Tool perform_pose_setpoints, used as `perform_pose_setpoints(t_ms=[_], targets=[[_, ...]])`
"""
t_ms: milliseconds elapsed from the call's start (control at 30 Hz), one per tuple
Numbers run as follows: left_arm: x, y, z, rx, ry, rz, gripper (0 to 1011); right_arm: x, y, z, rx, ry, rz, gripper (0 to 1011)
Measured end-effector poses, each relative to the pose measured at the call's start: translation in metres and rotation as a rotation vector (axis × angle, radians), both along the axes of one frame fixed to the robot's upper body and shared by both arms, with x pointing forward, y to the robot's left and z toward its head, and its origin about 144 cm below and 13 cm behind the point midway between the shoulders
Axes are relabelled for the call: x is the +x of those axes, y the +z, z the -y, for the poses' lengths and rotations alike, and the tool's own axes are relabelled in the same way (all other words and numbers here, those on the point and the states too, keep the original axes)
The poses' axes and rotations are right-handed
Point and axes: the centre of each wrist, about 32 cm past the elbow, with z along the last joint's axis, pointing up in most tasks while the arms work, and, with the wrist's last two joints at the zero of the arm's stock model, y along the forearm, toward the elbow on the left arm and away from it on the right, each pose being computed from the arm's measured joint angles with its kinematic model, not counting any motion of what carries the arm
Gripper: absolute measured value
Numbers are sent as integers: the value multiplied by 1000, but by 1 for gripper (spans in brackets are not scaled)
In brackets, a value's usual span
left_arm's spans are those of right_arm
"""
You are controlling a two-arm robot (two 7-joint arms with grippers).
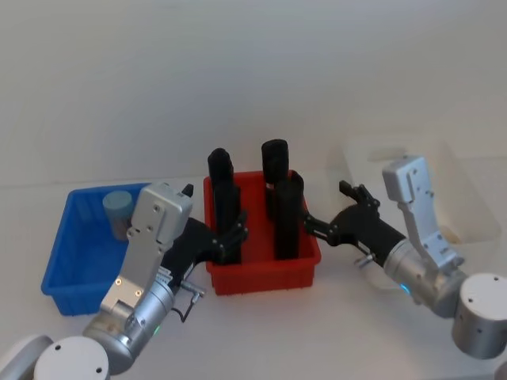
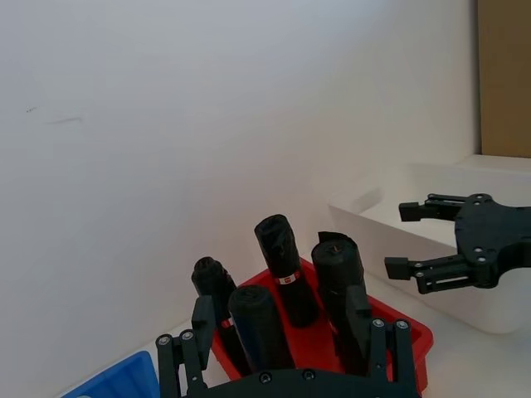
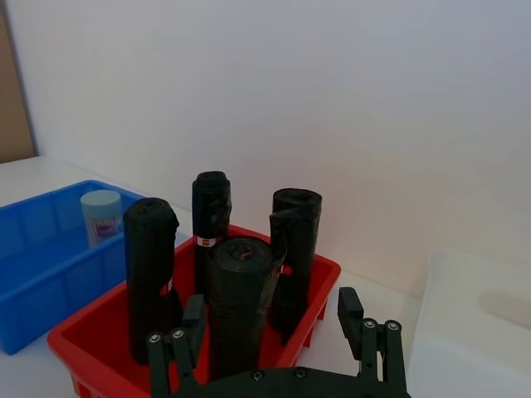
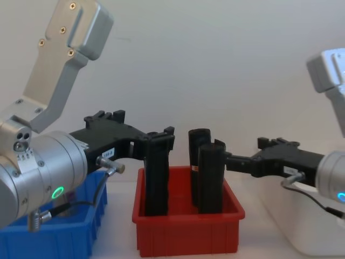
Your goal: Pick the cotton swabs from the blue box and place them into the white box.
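A tub of cotton swabs (image 1: 117,207) with a pale blue lid stands upright in the far part of the blue box (image 1: 75,261); the right wrist view also shows the tub (image 3: 101,214), with a pinkish label. The white box (image 1: 475,202) sits at the far right. My left gripper (image 1: 236,235) hovers open over the red bin's left front corner, to the right of the blue box. My right gripper (image 1: 326,206) hangs open between the red bin and the white box, holding nothing. The left wrist view shows the right gripper (image 2: 415,240) in front of the white box (image 2: 465,307).
A red bin (image 1: 261,277) stands between the two boxes and holds several tall black upright rolls (image 1: 275,166). Both grippers are close to these rolls. A plain white wall rises behind the table.
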Motion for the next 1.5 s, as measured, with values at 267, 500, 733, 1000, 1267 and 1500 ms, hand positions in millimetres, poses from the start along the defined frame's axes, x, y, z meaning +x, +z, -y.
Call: perform_pose_setpoints(t_ms=[267, 500, 733, 1000, 1267, 1500], targets=[[0, 0, 0, 0, 0, 0, 1004, 19, -4, -9, -5, 33, -5, 1002], [0, 0, 0, 0, 0, 0, 1004, 36, -9, -18, -15, 66, -16, 1002], [0, 0, 0, 0, 0, 0, 1004, 48, -12, -25, -24, 90, -23, 1002], [0, 0, 0, 0, 0, 0, 1004, 61, -19, -30, -33, 115, -36, 972], [0, 0, 0, 0, 0, 0, 1004, 70, -21, -35, -38, 140, -34, 786], [0, 0, 0, 0, 0, 0, 1004, 76, -21, -38, -36, 153, -21, 591]])
